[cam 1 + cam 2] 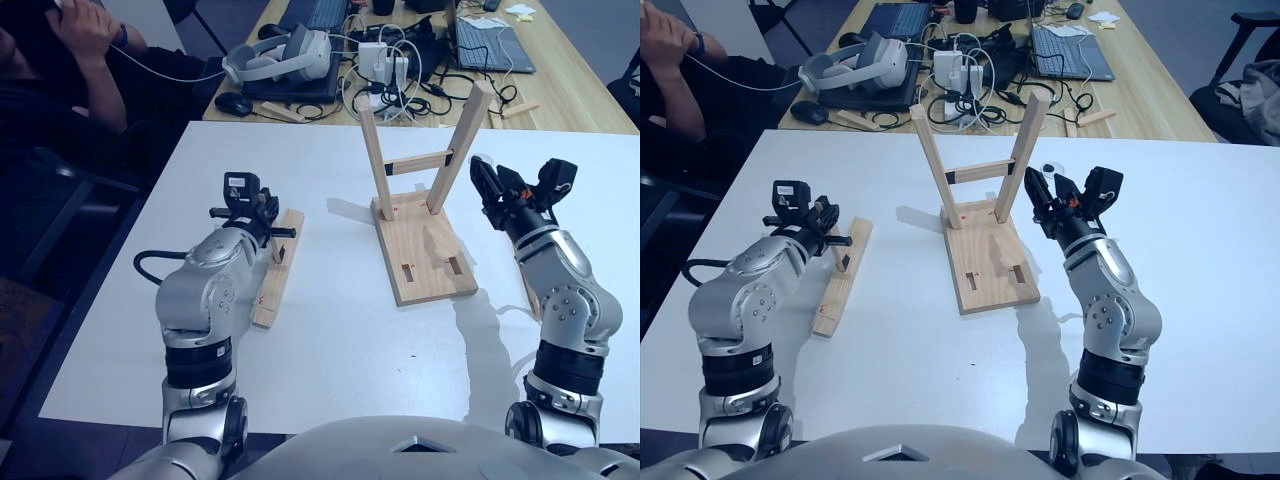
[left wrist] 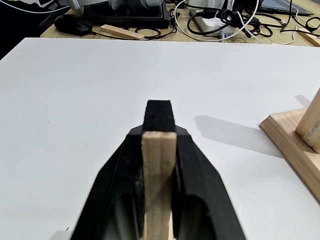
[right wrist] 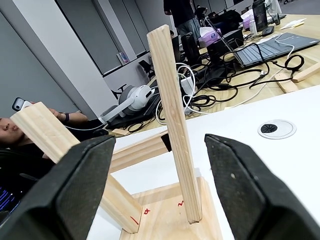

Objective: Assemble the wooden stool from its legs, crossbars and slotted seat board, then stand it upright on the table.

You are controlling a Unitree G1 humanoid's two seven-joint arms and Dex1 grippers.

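So the left gripper (image 2: pixel 159 137) was clamped tight on a loose wooden strip (image 1: pixel 270 285), fingers pressed against both its sides. The strip ran back from the fingertips toward the robot and its gripped end was held up above the white table (image 1: pixel 350 350).

The right gripper (image 1: pixel 1068 192) was partly open, with nothing in it. Just ahead of its fingers stood the half-built stool: the seat board (image 1: pixel 432 268) lay flat on the table between the two grippers, closer to the right one. Two legs were stuck in its far end, leaning apart. The nearer leg (image 3: pixel 175 125) lined up with the gap between the open fingers but wasn't touched, as far as I could tell. The other leg (image 1: pixel 376 150) stood farther off toward the left gripper's side, and a crossbar (image 1: pixel 418 164) joined the two. The board's near end had two open slots (image 1: pixel 432 267).
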